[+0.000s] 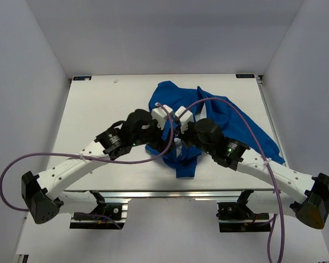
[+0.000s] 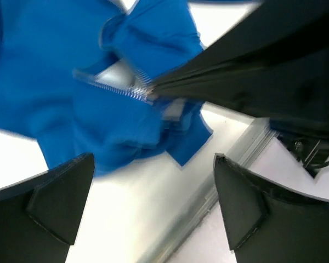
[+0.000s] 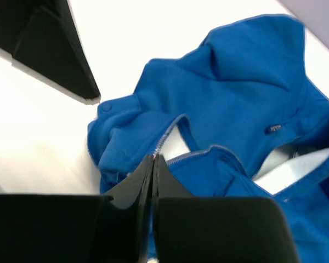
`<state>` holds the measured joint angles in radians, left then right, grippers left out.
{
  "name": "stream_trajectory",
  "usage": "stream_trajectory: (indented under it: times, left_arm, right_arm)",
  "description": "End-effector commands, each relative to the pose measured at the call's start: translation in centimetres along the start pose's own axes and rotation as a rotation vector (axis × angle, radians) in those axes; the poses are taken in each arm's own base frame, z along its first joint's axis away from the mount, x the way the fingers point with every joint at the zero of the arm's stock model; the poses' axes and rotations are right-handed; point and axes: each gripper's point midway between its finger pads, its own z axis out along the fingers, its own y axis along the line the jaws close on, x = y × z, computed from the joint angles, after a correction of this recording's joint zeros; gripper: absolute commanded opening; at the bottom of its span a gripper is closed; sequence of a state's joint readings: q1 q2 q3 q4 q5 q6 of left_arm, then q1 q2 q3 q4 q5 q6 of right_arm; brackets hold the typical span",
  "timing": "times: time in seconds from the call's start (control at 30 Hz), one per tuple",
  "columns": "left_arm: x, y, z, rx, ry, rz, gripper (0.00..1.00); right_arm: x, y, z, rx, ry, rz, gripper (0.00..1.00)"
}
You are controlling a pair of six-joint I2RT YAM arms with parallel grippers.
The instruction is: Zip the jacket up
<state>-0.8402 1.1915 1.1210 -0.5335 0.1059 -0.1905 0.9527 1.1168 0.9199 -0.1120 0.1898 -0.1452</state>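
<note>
The blue jacket lies crumpled and open on the white table, right of centre. Both grippers meet over its front. My right gripper is shut, with its tips pinched on the lower end of the silver zipper. In the left wrist view its black fingers come in from the right and pinch the zipper teeth. My left gripper is open wide and empty, hanging just above the jacket's lower hem. In the top view the left gripper and the right gripper sit side by side.
The table's aluminium front rail runs just below the hem. Purple cables loop over both arms and across the jacket. White walls close in the table on three sides. One left finger shows at the right wrist view's top left.
</note>
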Motion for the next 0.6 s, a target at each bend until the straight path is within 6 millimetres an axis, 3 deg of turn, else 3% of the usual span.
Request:
stream_trajectory:
  times: [0.0,0.13,0.3,0.4,0.57]
  left_arm:
    - [-2.4,-0.3,0.3,-0.089,-0.059,0.148,0.98]
    - [-2.9,0.8,1.0,-0.166,-0.079,0.188,0.98]
    - [-3.1,0.5,1.9,-0.141,-0.092,0.272,0.98]
    - [-2.0,0.5,2.8,-0.128,-0.090,0.291,0.95]
    - [-2.9,-0.5,2.2,-0.072,-0.201,0.291,0.90]
  right_arm:
    - [-3.5,-0.5,-0.2,-0.002,-0.077,0.028,0.00]
    - [-3.4,-0.7,-0.3,-0.003,-0.065,0.037,0.00]
    - [-3.5,-1.3,-0.4,-0.004,-0.065,0.086,0.00]
    - [-3.6,-1.5,-0.5,-0.019,-0.062,0.128,0.00]
    - [-3.0,-2.3,-0.5,-0.033,-0.044,0.186,0.00]
